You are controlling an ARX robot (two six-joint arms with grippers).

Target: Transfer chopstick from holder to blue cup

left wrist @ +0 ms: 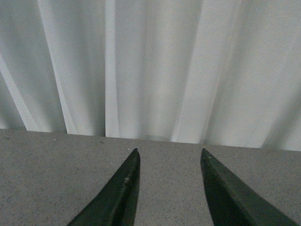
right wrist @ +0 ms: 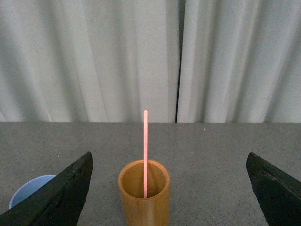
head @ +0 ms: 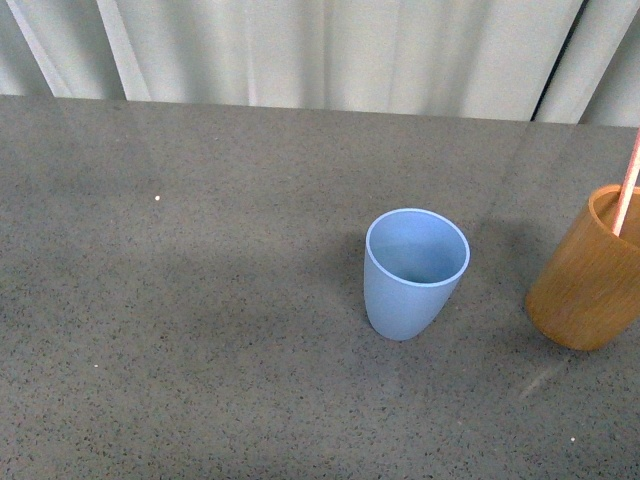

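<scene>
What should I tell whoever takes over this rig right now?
Left gripper: partly closed, empty, only grey table and white curtain ahead.
Right gripper: wide open, empty, facing the round wooden holder, not touching it.
The thin pink chopstick stands in the holder. The light blue plastic cup is upright, empty, apart from the holder, to its left in the front view.
Done: nothing. Left: grasp the chopstick, lift it out, put it in the cup.

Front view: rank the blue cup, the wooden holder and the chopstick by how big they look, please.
1. Largest: wooden holder, though the picture's right edge cuts it off.
2. Next: blue cup, somewhat smaller and fully in view.
3. Smallest: pink chopstick, a thin rod standing in the holder, its top running out of the picture.
</scene>
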